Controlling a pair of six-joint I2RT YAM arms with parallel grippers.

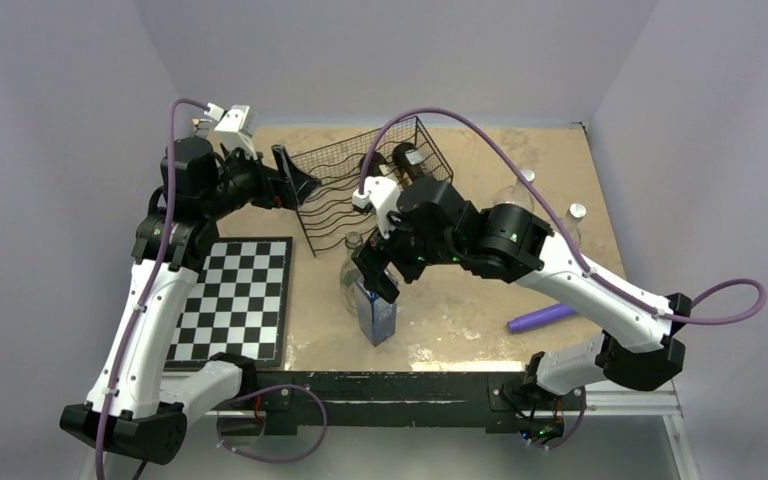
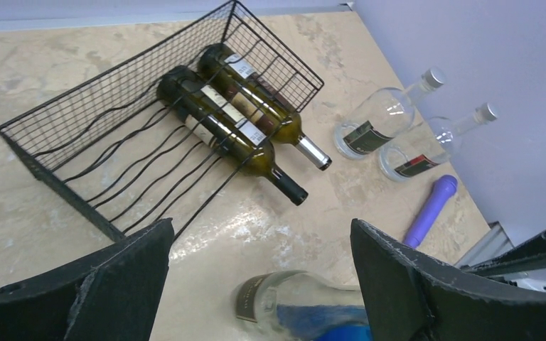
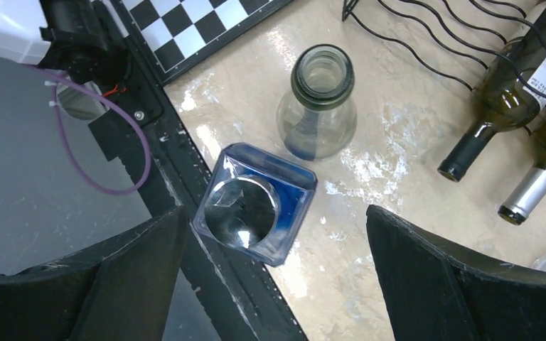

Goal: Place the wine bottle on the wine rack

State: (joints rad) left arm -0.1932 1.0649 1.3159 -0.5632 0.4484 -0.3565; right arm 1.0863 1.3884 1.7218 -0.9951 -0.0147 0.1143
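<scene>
The black wire wine rack (image 1: 332, 190) lies at the back middle, with two dark green wine bottles (image 2: 227, 128) in its right half, necks sticking out the open front. A clear glass bottle (image 1: 352, 262) stands upright without a cap in front of the rack; the right wrist view shows it from above (image 3: 318, 99). My right gripper (image 1: 375, 272) hangs open and empty just above and right of it. My left gripper (image 1: 295, 185) is open and empty at the rack's left edge.
A clear blue box (image 1: 377, 315) stands beside the upright bottle, near the front edge. Two clear capped bottles (image 2: 380, 121) stand at the right back. A purple cylinder (image 1: 540, 318) lies at the right front. A chessboard (image 1: 235, 300) lies at the left.
</scene>
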